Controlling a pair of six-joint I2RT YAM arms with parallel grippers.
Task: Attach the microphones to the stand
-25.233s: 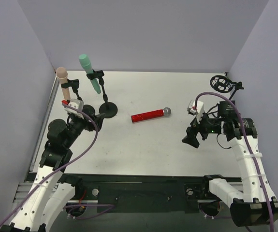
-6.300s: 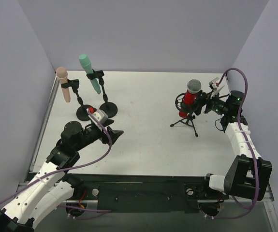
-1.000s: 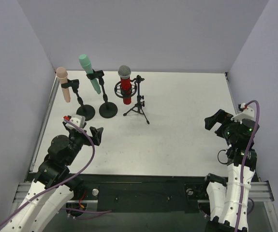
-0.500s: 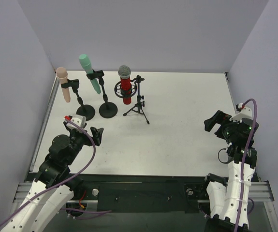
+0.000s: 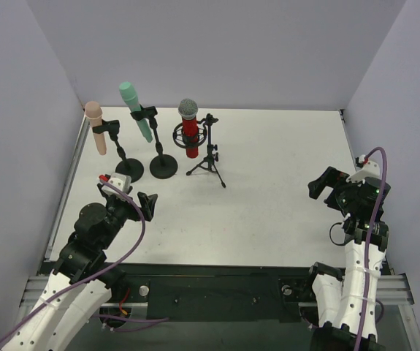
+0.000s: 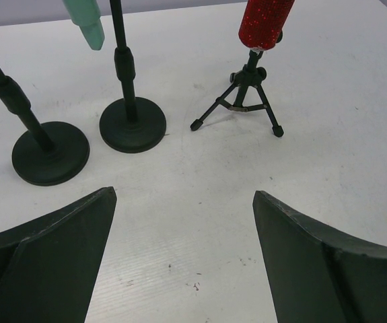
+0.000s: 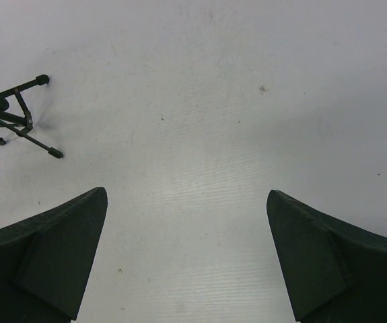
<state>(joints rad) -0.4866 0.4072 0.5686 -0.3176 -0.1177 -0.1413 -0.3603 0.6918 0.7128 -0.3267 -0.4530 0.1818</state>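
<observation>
Top external view: pale pink microphone (image 5: 98,139), mint green microphone (image 5: 133,102) and glittery red microphone (image 5: 189,126) each sit clipped in their own holder at the far left of the table (image 5: 268,161) — two round-base stands (image 5: 163,167) and, to their right, a tripod stand (image 5: 210,157) whose ring cradles the red one upright. At the near edge the left gripper (image 5: 145,205) and right gripper (image 5: 323,189) hang with jaws spread wide and empty, well apart from the stands — a placement that seems to suit a finished task and risk toppling nothing.
</observation>
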